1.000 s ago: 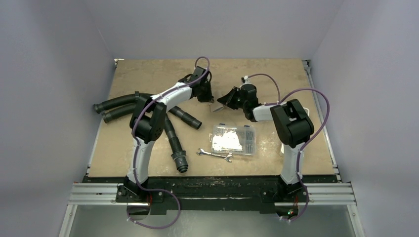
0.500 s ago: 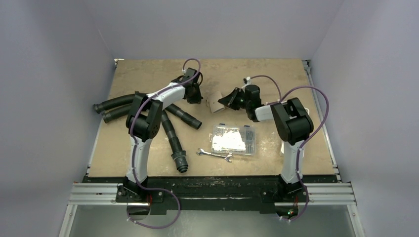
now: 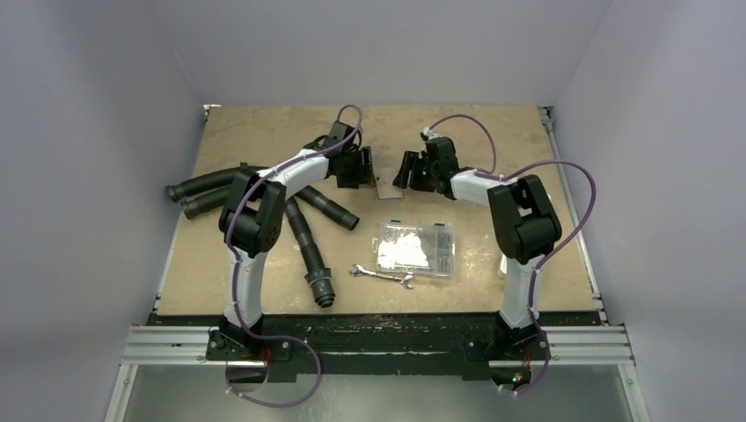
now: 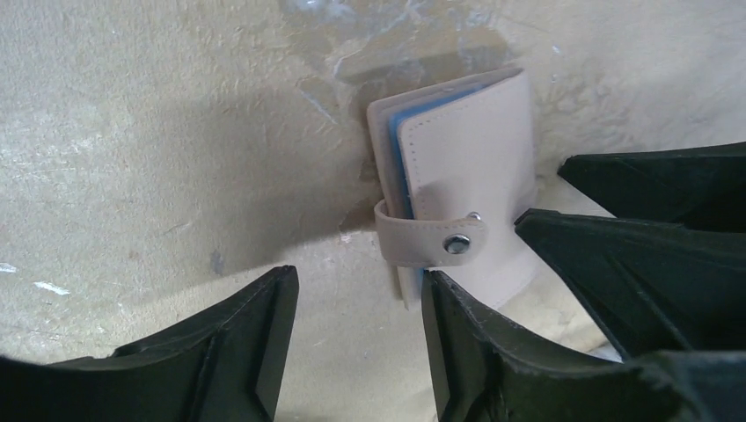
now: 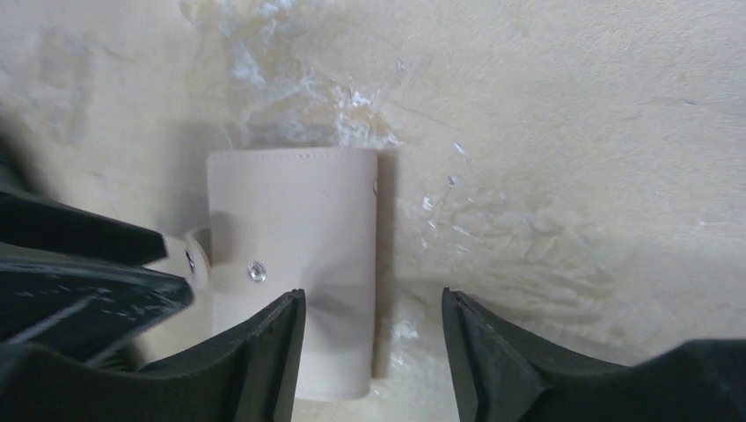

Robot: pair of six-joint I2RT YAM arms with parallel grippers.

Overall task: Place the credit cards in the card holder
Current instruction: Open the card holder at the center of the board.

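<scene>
As left end effector (image 4: 356, 294) gapes, card holder (image 4: 466, 167) sits just ahead.

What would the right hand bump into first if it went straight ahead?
Probably the card holder. It lies just ahead of the right hand, a bit to one side, though depth is hard to judge.

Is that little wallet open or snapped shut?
Shut but not snapped: the card holder is folded, its strap sticking out at the edge; blue cards peek inside.
</scene>
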